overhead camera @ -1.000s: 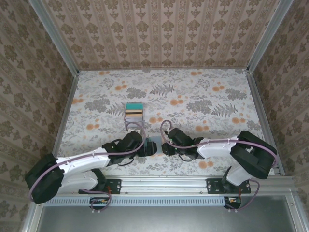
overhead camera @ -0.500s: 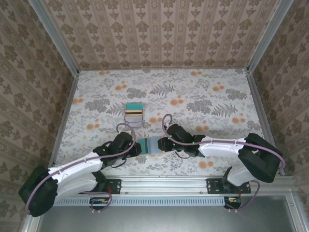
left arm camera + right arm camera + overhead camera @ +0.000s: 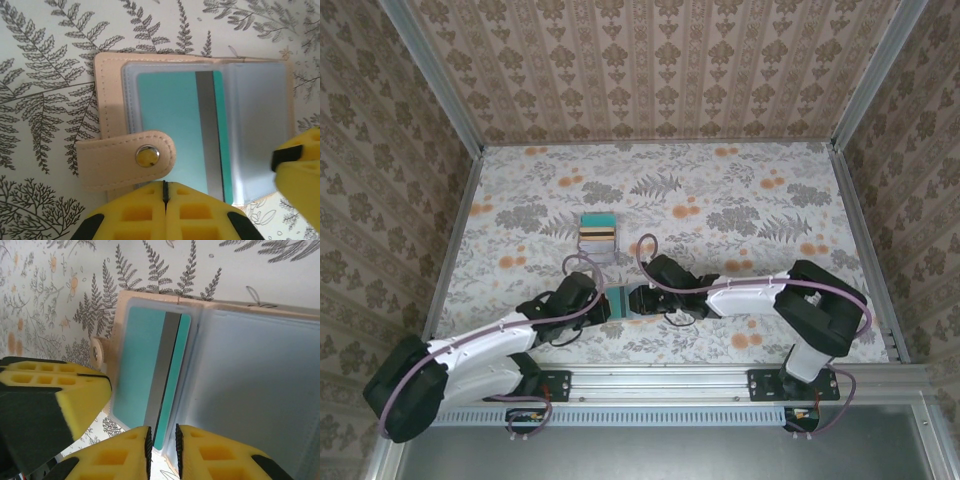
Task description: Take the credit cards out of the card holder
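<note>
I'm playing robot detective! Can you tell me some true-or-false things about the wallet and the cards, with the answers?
1. A teal card sits inside the card holder. True.
2. The card holder is folded shut. False: it lies open on the table, with both panels showing.
3. A small stack of cards lies on the table, apart from the holder. True.
4. The left hand has its fingers spread wide. False: they are pressed together at the holder's edge.
5. The right hand is far from the teal card. False: its fingers are near that card, still a little apart.
</note>
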